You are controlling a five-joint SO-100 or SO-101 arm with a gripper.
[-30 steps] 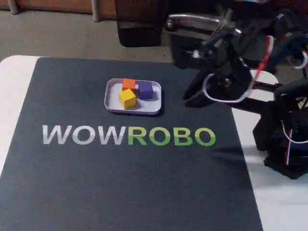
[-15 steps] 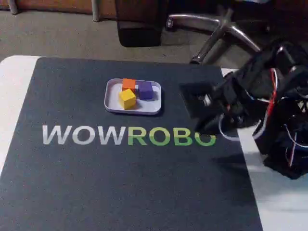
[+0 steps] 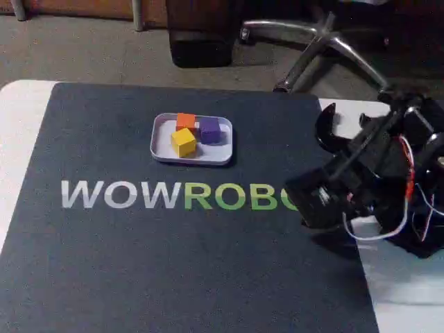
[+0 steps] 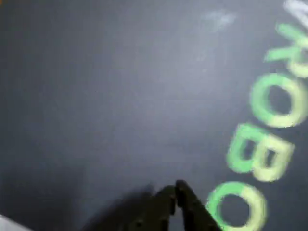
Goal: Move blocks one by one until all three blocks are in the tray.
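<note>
In the fixed view the tray (image 3: 160, 145) lies on the dark mat (image 3: 139, 263), long axis left-right, holding the orange block (image 3: 185, 121), purple block (image 3: 209, 129) and yellow block (image 3: 183, 141) clustered together. The end effector (image 4: 175, 191) is pinched together, empty, above the mat.

- The arm (image 3: 378, 173) is folded low, its wrist tucked down behind the pincer.
- The gripper (image 4: 175, 189) has its fingertips pressed together, nothing between them.
</note>
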